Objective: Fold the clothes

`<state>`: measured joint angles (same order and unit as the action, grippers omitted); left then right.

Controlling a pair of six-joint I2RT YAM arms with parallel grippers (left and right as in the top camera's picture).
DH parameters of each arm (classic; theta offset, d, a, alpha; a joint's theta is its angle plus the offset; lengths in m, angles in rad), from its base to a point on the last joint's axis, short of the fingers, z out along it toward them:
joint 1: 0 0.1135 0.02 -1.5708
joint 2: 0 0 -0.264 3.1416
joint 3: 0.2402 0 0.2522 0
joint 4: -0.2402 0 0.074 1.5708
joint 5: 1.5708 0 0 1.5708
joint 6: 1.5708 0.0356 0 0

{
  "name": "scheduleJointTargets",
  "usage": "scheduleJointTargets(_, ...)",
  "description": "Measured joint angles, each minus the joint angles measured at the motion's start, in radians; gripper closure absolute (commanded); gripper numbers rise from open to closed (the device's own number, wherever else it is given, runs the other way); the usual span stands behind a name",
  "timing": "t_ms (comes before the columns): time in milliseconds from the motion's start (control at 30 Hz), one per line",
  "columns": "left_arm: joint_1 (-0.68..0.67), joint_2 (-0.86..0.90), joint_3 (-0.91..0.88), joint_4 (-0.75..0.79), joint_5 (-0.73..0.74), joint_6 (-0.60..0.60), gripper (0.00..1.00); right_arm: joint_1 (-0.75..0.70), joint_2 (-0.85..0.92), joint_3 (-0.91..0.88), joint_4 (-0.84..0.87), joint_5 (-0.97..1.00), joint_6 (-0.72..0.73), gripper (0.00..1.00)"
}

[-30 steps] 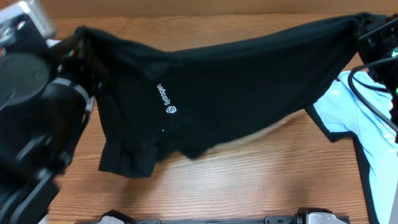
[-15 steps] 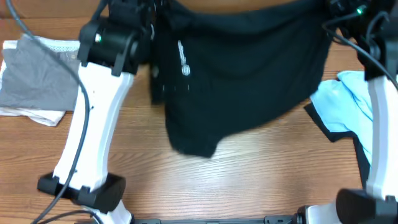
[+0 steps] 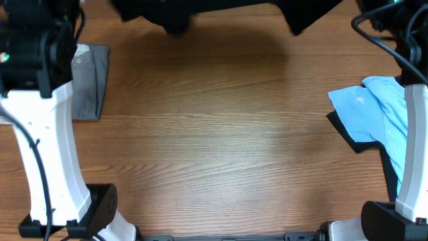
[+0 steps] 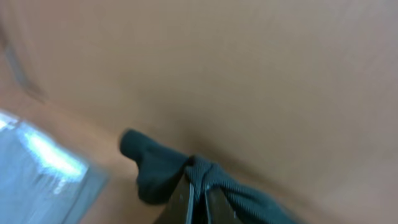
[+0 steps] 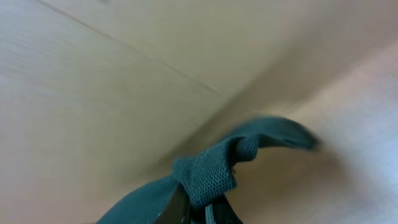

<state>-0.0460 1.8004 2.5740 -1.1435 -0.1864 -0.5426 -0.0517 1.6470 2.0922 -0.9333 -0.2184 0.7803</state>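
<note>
Since half a second ago, the large black cloth shirt (image 3: 167, 15) has gone from hanging across the upper middle of the overhead frame to a dark strip at its top edge, mostly out of sight. At the bottom of the left wrist frame, the left gripper (image 4: 198, 198) has its jaws pressed together on a bunched fold of it. The right gripper (image 5: 199, 210) pinches another bunched edge the same way.

The light blue, black-trimmed shirt (image 3: 374, 114) lies at the right edge of the brown wooden table (image 3: 214, 147), and a folded grey cloth (image 3: 90, 80) lies at upper left.

To lay the black shirt well, I judge both pinches must hold with the span taut and level. The hem should then be drawn onto the bare middle, clear of both other cloths.
</note>
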Motion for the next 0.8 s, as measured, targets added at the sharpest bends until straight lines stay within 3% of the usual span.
scheduleJointTargets(200, 0.0, 0.068, 0.0, -0.308, 0.038, -0.001, 0.96, 0.001, 0.014, -0.052, -0.216, 0.018, -0.016, 0.96)
scheduleJointTargets(400, 0.0, 0.255, -0.004, -0.51, 0.073, -0.005, 0.96, 0.05, 0.064, -0.23, -0.227, 0.035, -0.024, 0.96)
scheduleJointTargets(600, -0.002, 0.344, -0.106, -0.541, 0.172, 0.026, 0.96, 0.137, 0.103, -0.447, -0.205, 0.072, -0.017, 0.96)
scheduleJointTargets(800, -0.037, 0.345, -0.235, -0.544, 0.215, 0.031, 0.96, 0.138, 0.103, -0.484, -0.251, 0.15, 0.006, 0.96)
